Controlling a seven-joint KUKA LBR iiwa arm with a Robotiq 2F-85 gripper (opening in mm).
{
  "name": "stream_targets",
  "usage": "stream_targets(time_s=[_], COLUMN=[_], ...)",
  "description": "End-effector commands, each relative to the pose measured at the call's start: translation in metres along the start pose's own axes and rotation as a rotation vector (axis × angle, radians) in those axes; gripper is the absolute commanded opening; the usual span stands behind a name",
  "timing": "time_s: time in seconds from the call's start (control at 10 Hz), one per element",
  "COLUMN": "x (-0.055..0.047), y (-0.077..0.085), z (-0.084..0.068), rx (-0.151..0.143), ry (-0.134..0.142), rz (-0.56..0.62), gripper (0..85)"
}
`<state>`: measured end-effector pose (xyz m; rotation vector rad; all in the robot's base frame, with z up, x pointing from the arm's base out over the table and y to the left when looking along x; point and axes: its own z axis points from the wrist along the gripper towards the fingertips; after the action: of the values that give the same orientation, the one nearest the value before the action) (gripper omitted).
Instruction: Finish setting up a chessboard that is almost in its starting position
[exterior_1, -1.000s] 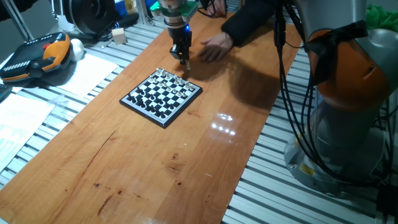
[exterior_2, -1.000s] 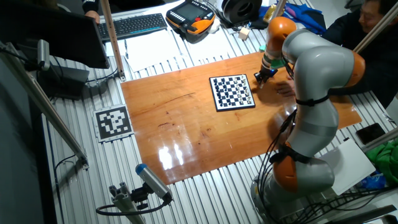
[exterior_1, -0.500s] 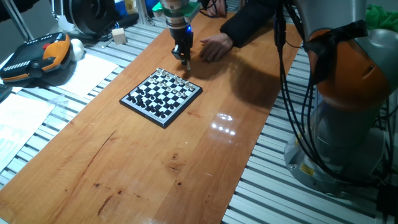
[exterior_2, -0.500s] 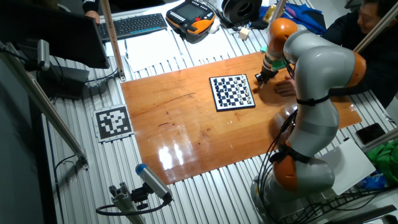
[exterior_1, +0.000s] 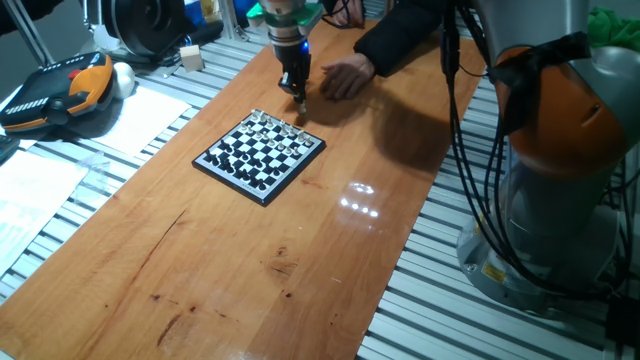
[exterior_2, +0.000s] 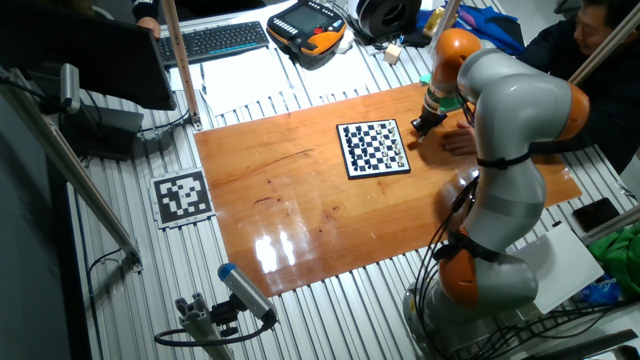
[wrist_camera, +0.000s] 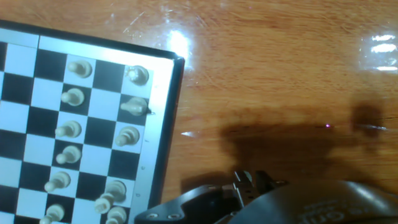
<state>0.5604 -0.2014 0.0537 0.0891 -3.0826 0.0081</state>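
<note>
The chessboard (exterior_1: 260, 155), black-rimmed with tiny black and white pieces, lies on the wooden table; it also shows in the other fixed view (exterior_2: 373, 148). In the hand view its rim (wrist_camera: 163, 124) runs down the left half, with white pieces (wrist_camera: 73, 96) on the near files. My gripper (exterior_1: 296, 97) hangs just past the board's far corner, over bare wood; it also shows in the other fixed view (exterior_2: 418, 124). Its fingers (wrist_camera: 241, 182) sit close together at the bottom of the hand view. A small white piece seems to be between them.
A person's hand (exterior_1: 345, 75) rests on the table just right of my gripper. A teach pendant (exterior_1: 60, 90) and papers (exterior_1: 140, 115) lie to the left of the table. A keyboard (exterior_2: 215, 40) sits beyond the table's far side.
My gripper has sunk slightly and shifted a little away from the board's corner. The board and the person's hand have not moved.
</note>
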Motion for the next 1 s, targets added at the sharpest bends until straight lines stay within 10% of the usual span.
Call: stream_targets(time_s=[0.0,0.9], x=[-0.002,-0.017], y=[0.003,0.075], z=[-0.003,-0.057], rx=[-0.016,0.036], ry=[0.01,-0.007], rz=[0.007,0.087], gripper=[0.0,0.0])
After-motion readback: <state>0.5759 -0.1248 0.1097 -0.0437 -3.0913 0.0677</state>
